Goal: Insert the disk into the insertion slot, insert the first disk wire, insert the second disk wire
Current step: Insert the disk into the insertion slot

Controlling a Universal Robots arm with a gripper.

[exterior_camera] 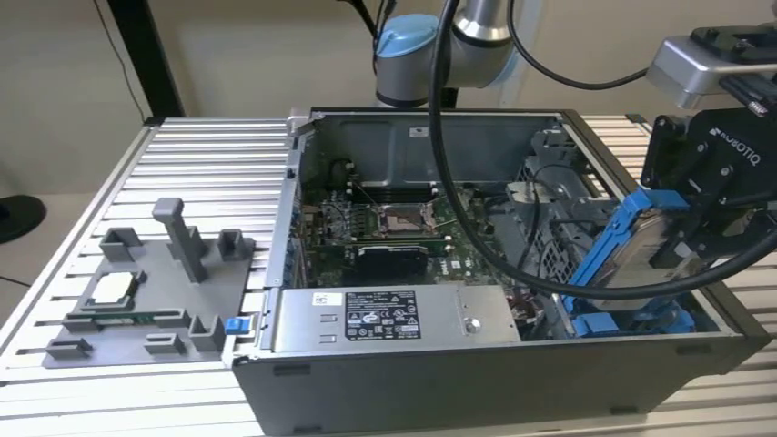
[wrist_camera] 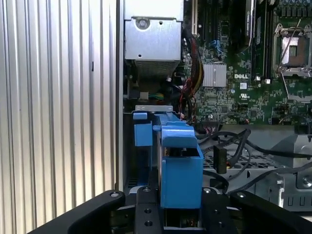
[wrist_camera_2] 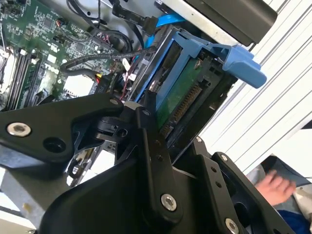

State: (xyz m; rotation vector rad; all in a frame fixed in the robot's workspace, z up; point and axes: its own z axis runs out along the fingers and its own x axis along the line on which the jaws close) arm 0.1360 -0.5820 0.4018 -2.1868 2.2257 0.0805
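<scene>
At 3 o'clock in the exterior view: gripper (exterior_camera: 697,238) clamped on the disk (exterior_camera: 646,242), its blue frame tilted toward 1 o'clock. Disk's lower end is at the insertion slot (exterior_camera: 634,320), 4 o'clock corner of the open computer case (exterior_camera: 486,387); contact cannot be told. Fixture tray (exterior_camera: 136,314) at 9 o'clock.

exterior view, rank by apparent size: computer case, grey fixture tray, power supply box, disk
1. computer case
2. grey fixture tray
3. power supply box, only slightly smaller than the tray
4. disk, smallest, partly covered by the gripper
</scene>
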